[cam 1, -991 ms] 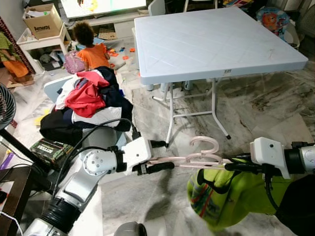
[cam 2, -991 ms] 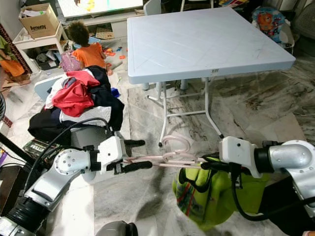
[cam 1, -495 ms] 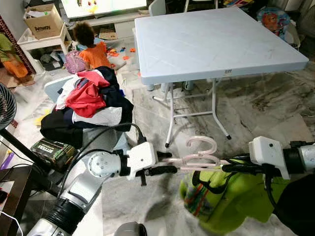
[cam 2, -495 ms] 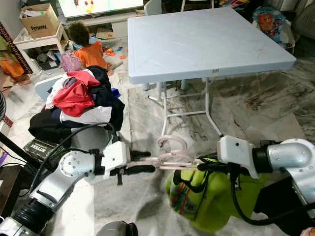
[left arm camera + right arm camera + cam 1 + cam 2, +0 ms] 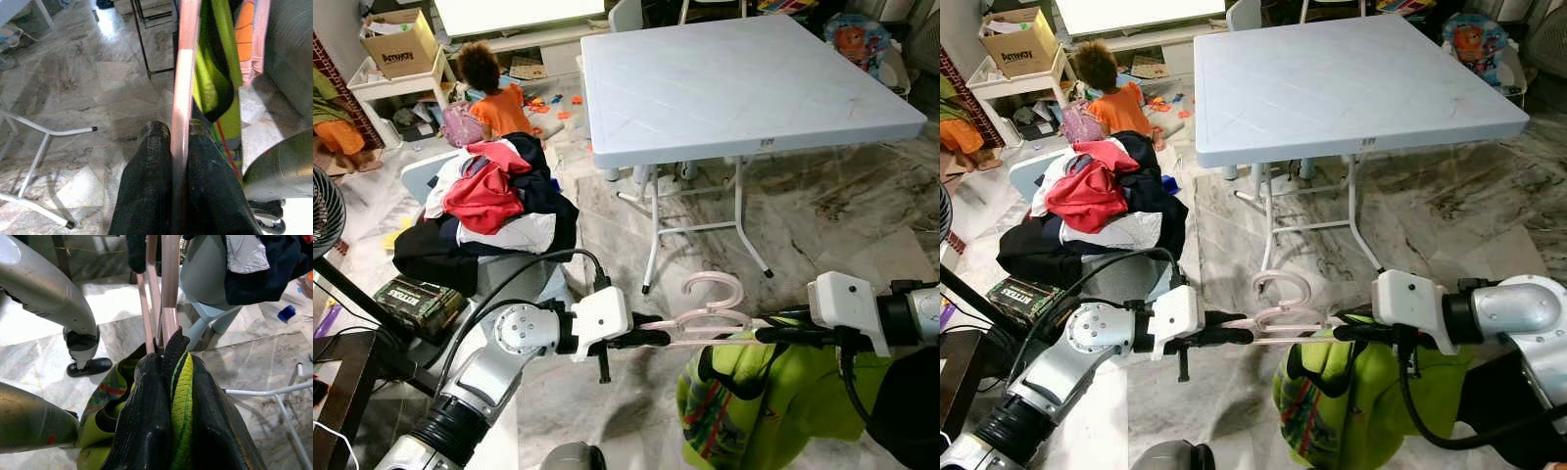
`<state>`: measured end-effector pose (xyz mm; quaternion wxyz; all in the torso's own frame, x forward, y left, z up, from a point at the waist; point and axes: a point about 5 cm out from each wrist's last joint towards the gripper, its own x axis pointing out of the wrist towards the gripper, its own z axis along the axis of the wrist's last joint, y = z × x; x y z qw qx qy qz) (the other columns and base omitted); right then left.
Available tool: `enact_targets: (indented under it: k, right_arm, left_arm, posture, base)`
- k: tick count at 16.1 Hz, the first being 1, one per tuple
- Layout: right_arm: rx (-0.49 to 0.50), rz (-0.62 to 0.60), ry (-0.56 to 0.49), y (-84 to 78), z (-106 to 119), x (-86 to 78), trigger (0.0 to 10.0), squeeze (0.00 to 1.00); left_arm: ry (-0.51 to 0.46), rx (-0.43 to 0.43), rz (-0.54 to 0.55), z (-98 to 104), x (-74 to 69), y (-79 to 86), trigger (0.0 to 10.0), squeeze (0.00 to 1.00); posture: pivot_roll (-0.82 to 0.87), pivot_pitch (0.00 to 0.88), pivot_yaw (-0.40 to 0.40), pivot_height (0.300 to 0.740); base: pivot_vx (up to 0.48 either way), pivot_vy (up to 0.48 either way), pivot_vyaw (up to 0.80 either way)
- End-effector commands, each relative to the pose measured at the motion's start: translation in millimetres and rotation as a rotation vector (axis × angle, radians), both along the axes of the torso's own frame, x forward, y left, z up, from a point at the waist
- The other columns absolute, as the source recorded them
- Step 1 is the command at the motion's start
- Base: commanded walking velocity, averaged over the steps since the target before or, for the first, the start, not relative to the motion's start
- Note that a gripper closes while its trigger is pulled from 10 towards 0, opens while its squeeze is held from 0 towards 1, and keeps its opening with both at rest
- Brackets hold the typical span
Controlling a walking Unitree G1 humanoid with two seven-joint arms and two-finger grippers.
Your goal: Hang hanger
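Over the last second the left gripper (image 5: pixel 651 336) has slid inward along the pink hanger (image 5: pixel 713 314), its fingers pinched on one end, while the right gripper (image 5: pixel 773 333) clamps the other end together with the green garment (image 5: pixel 754 411). The hanger stays low over the floor below the tabletop (image 5: pixel 734 88); hanging is yet to come.

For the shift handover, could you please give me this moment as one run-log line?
left gripper: shut on pink hanger | right gripper: shut on hanger and green garment | hanger: level above floor, not yet hung
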<state>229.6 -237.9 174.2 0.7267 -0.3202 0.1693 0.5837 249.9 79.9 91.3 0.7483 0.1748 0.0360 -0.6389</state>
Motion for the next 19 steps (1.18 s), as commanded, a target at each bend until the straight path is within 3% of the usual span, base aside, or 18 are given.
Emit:
enact_targets:
  k: [1, 7, 8, 11, 16, 19]
  right_arm:
    - [0.005, 0.041, -0.041, 6.4, 7.7, 1.8, 10.0, 0.00]
    - [0.037, 0.059, -0.067, 15.8, 9.8, 10.9, 10.0, 0.00]
    - [0.070, 0.061, 0.000, 17.7, 10.4, 9.5, 10.0, 1.00]
    - [0.064, 0.035, -0.068, 19.5, 10.2, 20.9, 10.0, 1.00]
    - [0.085, -0.141, -0.461, 19.4, 31.6, 59.3, 10.0, 1.00]
    - [0.092, -0.268, -0.532, 5.2, 38.7, 60.3, 10.0, 1.00]
  left_arm:
    - [-0.017, 0.008, 0.005, 3.0, 4.2, -0.4, 0.0, 0.00]
    - [0.024, -0.035, 0.032, 3.2, 4.1, -2.0, 0.0, 0.00]
    - [0.023, -0.063, 0.073, 3.3, 5.6, -1.0, 0.0, 0.00]
    - [0.036, -0.122, 0.160, 3.0, 8.3, 1.7, 0.0, 0.00]
    - [-0.006, -0.184, 0.303, 6.0, 18.9, 6.1, 0.0, 0.00]
    - [-0.075, -0.142, 0.312, 6.2, 21.9, 7.1, 0.0, 0.00]
  posture:
    - [-0.11, 0.013, 0.080, 0.740]
    - [-0.10, 0.016, 0.073, 0.740]
    - [-0.10, 0.016, 0.072, 0.740]
    - [-0.10, 0.013, 0.063, 0.740]
    - [-0.10, 0.011, 0.057, 0.740]
    - [-0.09, 0.010, 0.056, 0.740]
  base:
    - [0.000, 0.000, 0.00]
    - [0.000, 0.000, 0.00]
    - [0.000, 0.000, 0.00]
    - [0.000, 0.000, 0.00]
    - [0.000, 0.000, 0.00]
    - [0.000, 0.000, 0.00]
